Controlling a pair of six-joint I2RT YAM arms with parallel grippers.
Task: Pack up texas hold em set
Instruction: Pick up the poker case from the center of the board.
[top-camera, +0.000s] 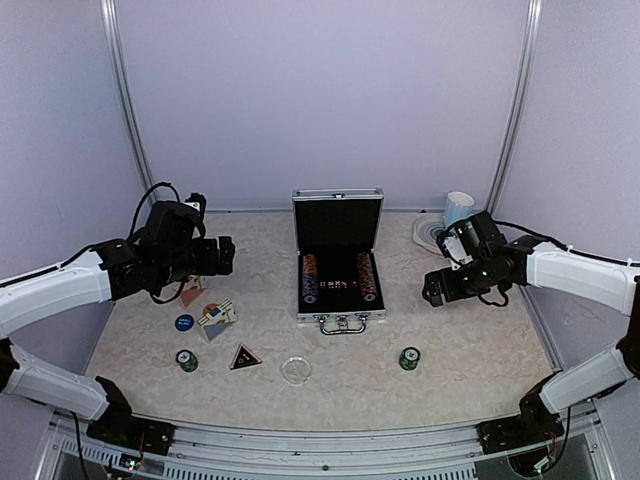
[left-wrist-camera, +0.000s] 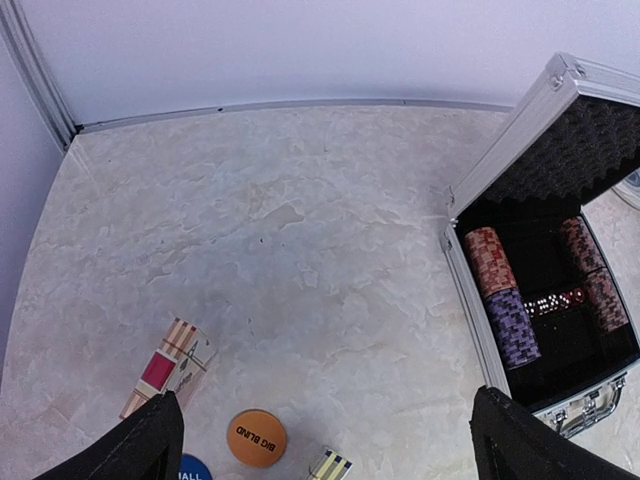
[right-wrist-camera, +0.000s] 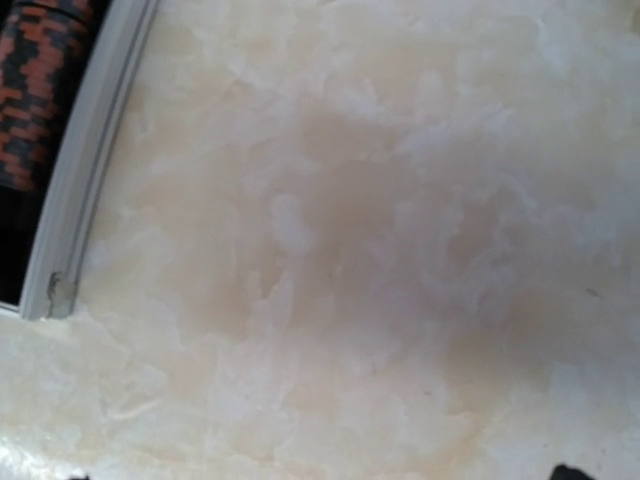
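The silver briefcase (top-camera: 339, 318) stands open in the middle of the table, lid up, with chip rows (top-camera: 309, 279) in its black lining; it also shows in the left wrist view (left-wrist-camera: 468, 290). On the table to its left lie a red card deck (top-camera: 191, 295), a blue disc (top-camera: 184, 322), a blue deck with the orange disc (top-camera: 216, 317), a green chip stack (top-camera: 187, 360) and the black triangle (top-camera: 245, 357). The clear disc (top-camera: 295, 370) and a second green stack (top-camera: 409, 358) lie in front. My left gripper (top-camera: 226, 256) is open and empty above the red deck (left-wrist-camera: 165, 368) and orange disc (left-wrist-camera: 256, 437). My right gripper (top-camera: 432, 290) is open and empty, low over bare table right of the case.
A light-blue mug (top-camera: 458, 208) stands by a round swirled coaster (top-camera: 428, 233) at the back right, behind my right arm. Lilac walls close in the back and sides. The case's right rim (right-wrist-camera: 80, 190) shows in the right wrist view.
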